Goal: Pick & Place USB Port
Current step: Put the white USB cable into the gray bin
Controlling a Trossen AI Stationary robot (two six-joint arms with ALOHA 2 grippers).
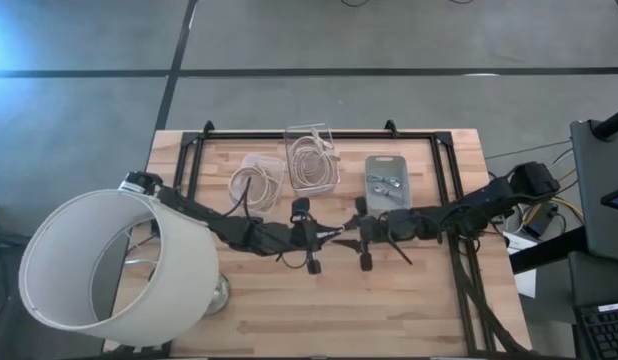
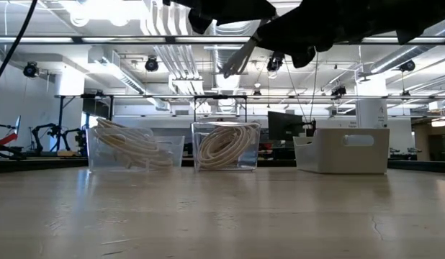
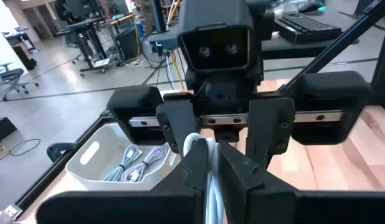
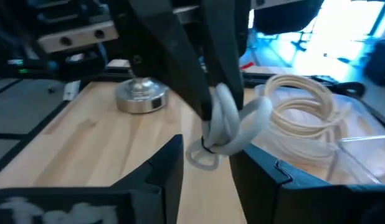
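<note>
Handover is what this looks like from where I stand: both arms meet over the middle of the table, well above the wood, with a coiled grey-white USB cable caught between them. The left tool has its fingers pressed together on the cable, pinching the loop; the right wrist view shows those dark fingers closed on the bundle with the coil hanging below them. The right tool faces it nose to nose, its fingers part spread to either side of the same bundle, and I cannot tell whether they already touch it or only bracket it. So the pick seems done, since the cable is off the table and out of any bin, and the placing is still ahead. At the far side of the table stand two clear bins, the left clear bin and the middle clear bin, each holding pale coiled cable, and a grey tray to the right with a couple of cables already in it. My guess is the bundle is bound for that tray on the right arm's side, so what remains is the transfer, the carry and the release. A big white lampshade sits at the table's left edge, clear of all this.
</note>
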